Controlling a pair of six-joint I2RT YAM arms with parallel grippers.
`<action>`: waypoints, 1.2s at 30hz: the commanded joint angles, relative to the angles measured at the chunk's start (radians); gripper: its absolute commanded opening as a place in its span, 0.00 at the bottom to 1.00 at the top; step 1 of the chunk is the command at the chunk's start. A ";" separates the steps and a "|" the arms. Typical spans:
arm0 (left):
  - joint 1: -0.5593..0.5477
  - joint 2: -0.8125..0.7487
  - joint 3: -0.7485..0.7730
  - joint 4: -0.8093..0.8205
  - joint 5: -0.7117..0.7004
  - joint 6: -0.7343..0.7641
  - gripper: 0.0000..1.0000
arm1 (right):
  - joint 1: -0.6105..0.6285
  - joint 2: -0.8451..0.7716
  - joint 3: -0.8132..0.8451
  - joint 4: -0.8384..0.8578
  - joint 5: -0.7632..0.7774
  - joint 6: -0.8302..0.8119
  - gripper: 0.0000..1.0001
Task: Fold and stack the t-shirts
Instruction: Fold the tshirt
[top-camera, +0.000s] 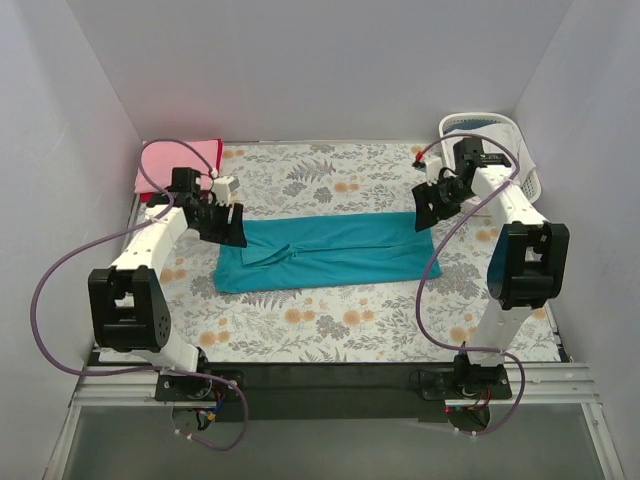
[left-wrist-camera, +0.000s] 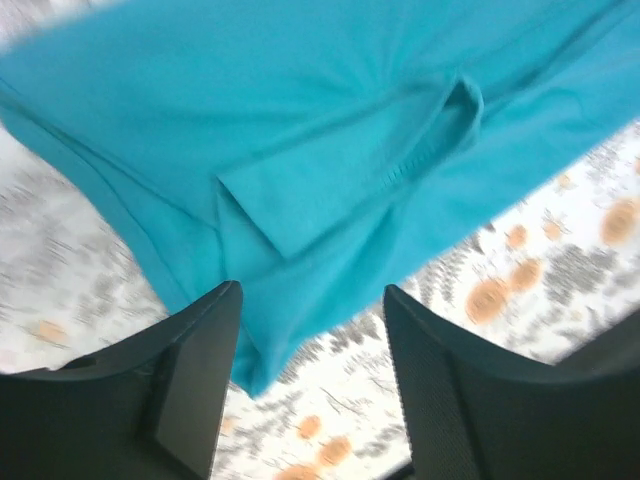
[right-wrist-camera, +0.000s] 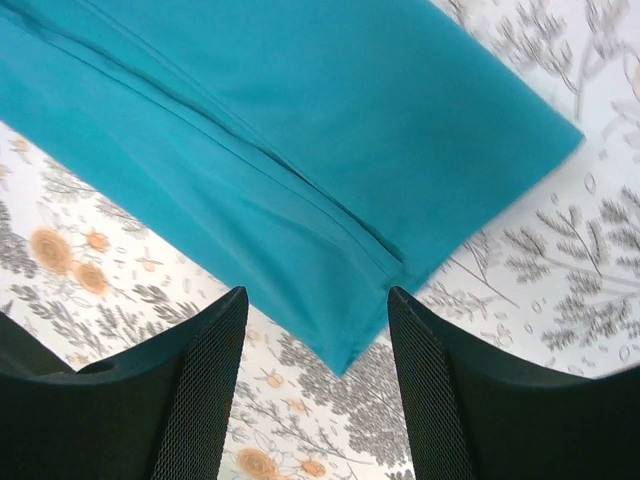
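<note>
The teal t-shirt (top-camera: 325, 252) lies mid-table in 1 long strip, likely needing crosswise folds before joining the pink t-shirt (top-camera: 190, 157) and red t-shirt (top-camera: 148, 190) piled far-left; left gripper (top-camera: 228, 230) and right gripper (top-camera: 426, 210) hover over its ends, fingers wide, empty.

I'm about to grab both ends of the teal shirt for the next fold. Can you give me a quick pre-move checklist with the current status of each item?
1. Left gripper open and empty: ok.
2. Right gripper open and empty: ok.
3. Each gripper over its own end of the teal shirt: ok.
4. Right end's layers lying flush: ok, per the right wrist view.
5. Left end lying flat: not ok; a sleeve fold is bunched up there.
6. Gripper height above the fabric: cannot tell.
</note>
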 joint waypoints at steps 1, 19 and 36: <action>0.061 0.000 -0.064 -0.092 0.221 -0.089 0.63 | 0.066 -0.038 0.037 -0.001 -0.080 0.028 0.65; 0.166 0.172 -0.156 0.127 0.382 -0.365 0.72 | 0.212 -0.069 -0.136 0.007 -0.102 0.007 0.65; 0.165 0.322 -0.066 0.200 0.473 -0.431 0.71 | 0.216 -0.056 -0.182 0.007 -0.082 -0.013 0.65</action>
